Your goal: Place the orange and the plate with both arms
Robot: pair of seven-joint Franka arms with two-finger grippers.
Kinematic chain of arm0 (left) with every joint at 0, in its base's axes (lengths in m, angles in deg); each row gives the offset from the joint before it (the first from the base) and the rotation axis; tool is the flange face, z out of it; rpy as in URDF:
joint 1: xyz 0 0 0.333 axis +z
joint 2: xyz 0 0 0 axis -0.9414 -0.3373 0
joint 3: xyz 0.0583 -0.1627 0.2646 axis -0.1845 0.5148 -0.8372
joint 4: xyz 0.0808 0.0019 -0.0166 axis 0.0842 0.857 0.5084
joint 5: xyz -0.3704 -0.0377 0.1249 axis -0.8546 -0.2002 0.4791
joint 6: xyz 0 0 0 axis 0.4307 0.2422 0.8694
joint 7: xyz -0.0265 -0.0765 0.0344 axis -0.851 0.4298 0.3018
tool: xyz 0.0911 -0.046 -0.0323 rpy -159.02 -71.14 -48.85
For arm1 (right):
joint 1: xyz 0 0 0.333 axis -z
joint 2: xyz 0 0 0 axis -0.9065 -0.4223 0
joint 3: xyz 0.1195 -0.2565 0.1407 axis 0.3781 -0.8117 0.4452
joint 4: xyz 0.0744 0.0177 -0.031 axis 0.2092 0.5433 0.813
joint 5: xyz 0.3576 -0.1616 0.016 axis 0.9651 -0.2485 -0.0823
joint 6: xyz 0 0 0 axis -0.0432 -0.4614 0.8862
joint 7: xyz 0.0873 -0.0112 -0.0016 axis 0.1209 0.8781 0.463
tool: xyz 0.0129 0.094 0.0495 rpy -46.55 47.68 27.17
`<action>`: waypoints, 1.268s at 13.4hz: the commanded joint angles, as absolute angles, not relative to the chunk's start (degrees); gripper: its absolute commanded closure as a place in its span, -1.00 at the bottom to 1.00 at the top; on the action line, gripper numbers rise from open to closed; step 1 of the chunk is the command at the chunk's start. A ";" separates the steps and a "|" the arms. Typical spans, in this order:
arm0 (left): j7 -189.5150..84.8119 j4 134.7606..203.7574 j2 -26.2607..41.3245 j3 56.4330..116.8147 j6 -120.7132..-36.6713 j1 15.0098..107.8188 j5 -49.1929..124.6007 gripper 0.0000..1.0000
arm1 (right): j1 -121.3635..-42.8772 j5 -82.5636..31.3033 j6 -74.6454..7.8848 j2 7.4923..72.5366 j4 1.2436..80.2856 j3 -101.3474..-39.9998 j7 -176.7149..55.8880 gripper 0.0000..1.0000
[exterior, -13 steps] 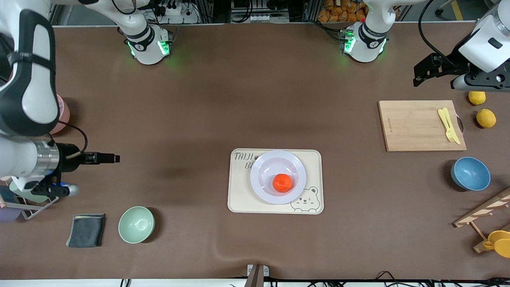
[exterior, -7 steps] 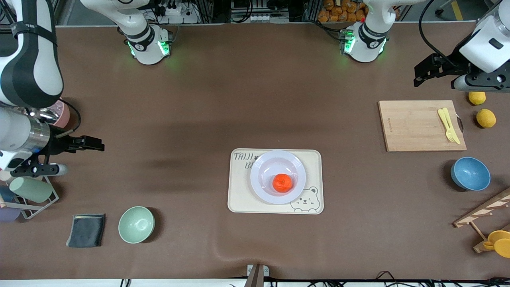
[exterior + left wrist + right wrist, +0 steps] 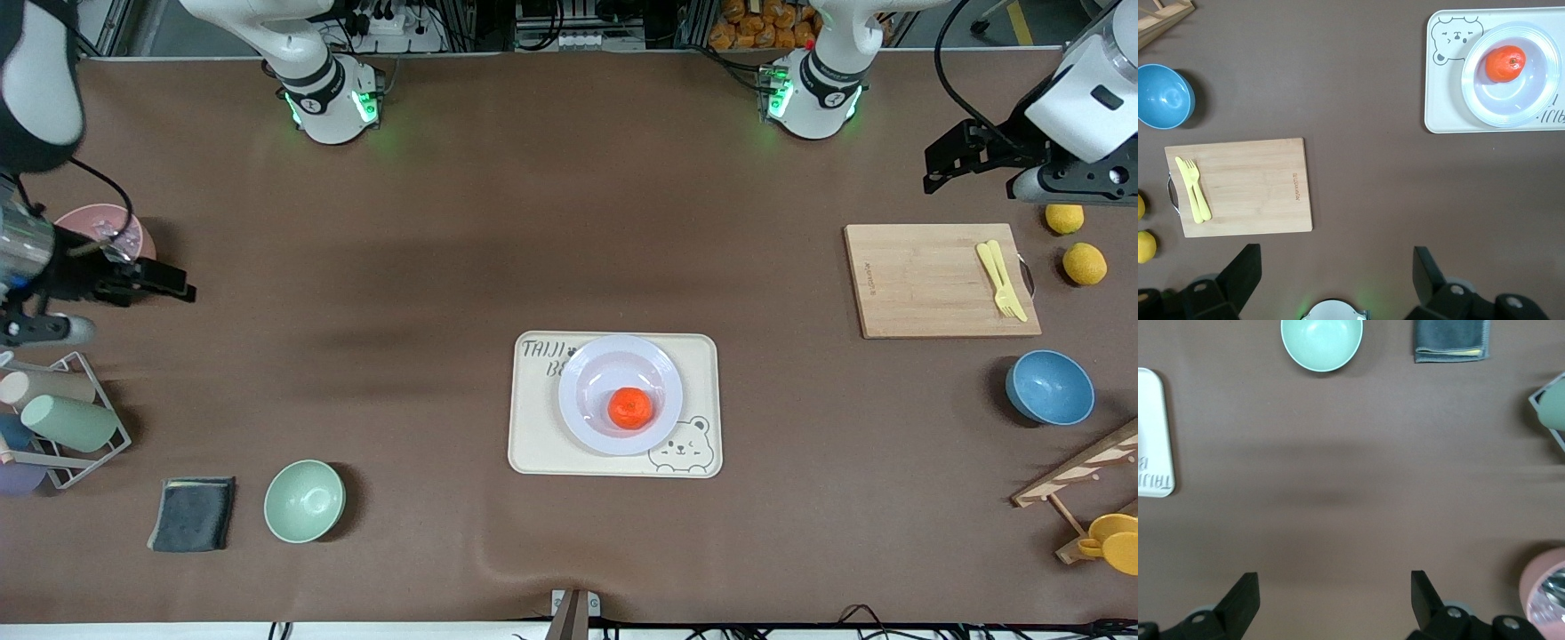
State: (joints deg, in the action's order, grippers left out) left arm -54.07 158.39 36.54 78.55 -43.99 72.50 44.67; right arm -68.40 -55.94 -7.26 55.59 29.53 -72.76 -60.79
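Lettering reading "TAIJI" runs along the cream bear tray, a second line beneath it cut off at "B" by the plate standing on the tray at mid-table. Brown matting covers the whole table, with cabling and shelving along the edge where the arm bases stand. At the right arm's end, the right gripper hangs over bare mat beside a pink bowl, its jaws spread wide and holding nothing; a wire rack of cups, a dark folded cloth and a mint-green bowl sit nearer the camera. The orange rests inside the plate's shallow centre. Toward the left arm's end lie a wooden cutting board bearing a small burned-in mark too fine to read and a yellow fork, two lemons and a blue bowl. The left gripper hovers above mat near the board, jaws likewise wide apart and empty.
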 commanded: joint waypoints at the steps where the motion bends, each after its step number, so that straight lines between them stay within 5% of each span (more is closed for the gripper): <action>1: -55.20 158.14 36.67 78.76 -43.71 73.28 44.06 -1.00 | -66.43 -56.85 -2.76 56.70 26.56 -72.52 -60.57 -1.00; 6: -55.20 158.14 36.67 78.76 -44.32 73.45 44.06 -1.00 | -64.42 -57.11 -3.36 60.76 29.19 -70.94 -58.02 -1.00; 9: -55.20 158.23 36.67 78.76 -44.41 73.45 44.06 -1.00 | -59.86 -59.22 -6.17 62.51 32.44 -63.49 -57.49 -1.00; 17: -55.20 158.23 36.67 78.76 -45.20 73.98 44.06 -1.00 | -60.10 -59.58 -7.58 62.68 34.28 -63.47 -57.23 -1.00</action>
